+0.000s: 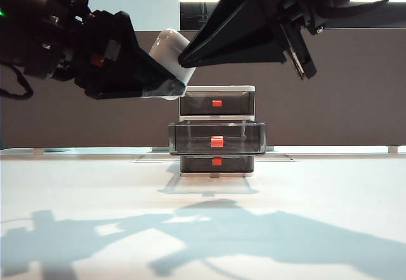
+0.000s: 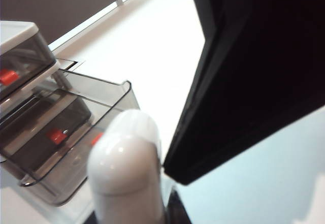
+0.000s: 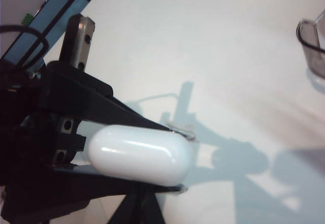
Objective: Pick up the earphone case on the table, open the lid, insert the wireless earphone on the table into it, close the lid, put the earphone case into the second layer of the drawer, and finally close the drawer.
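Observation:
My left gripper (image 1: 166,80) is shut on the white earphone case (image 1: 170,46) and holds it tilted, high above the drawer (image 1: 217,90). Its lid (image 2: 127,153) looks closed. My right gripper (image 1: 185,58) is shut, and its black tip rests against the side of the case (image 3: 139,155), as the left wrist view also shows (image 2: 170,169). The second layer of the drawer (image 1: 217,137) stands pulled out, dark and translucent, with a red handle (image 1: 217,141). The wireless earphone is out of view. The white table (image 1: 203,229) lies far below both grippers.
The top drawer (image 1: 217,103) and the bottom drawer (image 1: 217,162) are pushed in. A grey panel (image 1: 330,89) closes off the back of the table. Both arms cast shadows on the tabletop in front of the drawer unit.

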You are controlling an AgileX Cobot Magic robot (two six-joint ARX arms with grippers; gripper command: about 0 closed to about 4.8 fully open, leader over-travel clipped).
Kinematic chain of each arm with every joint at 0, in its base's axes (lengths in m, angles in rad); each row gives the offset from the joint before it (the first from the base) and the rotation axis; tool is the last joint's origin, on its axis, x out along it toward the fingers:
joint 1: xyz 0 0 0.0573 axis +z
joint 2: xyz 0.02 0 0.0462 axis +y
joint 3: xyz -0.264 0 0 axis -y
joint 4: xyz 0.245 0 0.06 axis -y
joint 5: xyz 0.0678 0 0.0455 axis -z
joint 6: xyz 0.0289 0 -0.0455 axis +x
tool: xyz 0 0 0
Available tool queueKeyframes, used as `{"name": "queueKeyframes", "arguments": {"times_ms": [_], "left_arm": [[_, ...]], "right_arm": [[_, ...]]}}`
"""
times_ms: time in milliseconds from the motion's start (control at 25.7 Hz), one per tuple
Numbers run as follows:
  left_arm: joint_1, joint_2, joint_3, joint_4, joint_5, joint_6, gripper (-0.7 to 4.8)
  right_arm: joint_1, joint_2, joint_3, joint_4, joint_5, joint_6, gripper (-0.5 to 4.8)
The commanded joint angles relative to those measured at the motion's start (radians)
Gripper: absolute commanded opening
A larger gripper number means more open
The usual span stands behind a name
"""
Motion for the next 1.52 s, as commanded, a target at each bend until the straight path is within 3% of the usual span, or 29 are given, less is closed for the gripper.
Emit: {"name": "queueKeyframes", "arguments": {"times_ms": [39,1207,1285,1519], "left_arm": [[0.0,-0.004,0.005,0.01,0.007,0.003,0.65],[0.0,-0.004,0.005,0.011,0.007,0.002,0.65],[0.0,-0.004,0.005,0.013,0.007,-0.03,0.64],[0.0,-0.004,0.005,0.042,0.007,-0.321,0.64]], "right_arm": [[0.0,-0.003,0.006,0.056,0.021,0.0,-0.01],[-0.005,-0.005,0.006,0.162,0.105,0.0,-0.01],[-0.013,-0.009,0.007,0.161,0.109,0.0,-0.01],[-0.069,-0.068,0.007,0.087,0.189,-0.001,-0.01]]}}
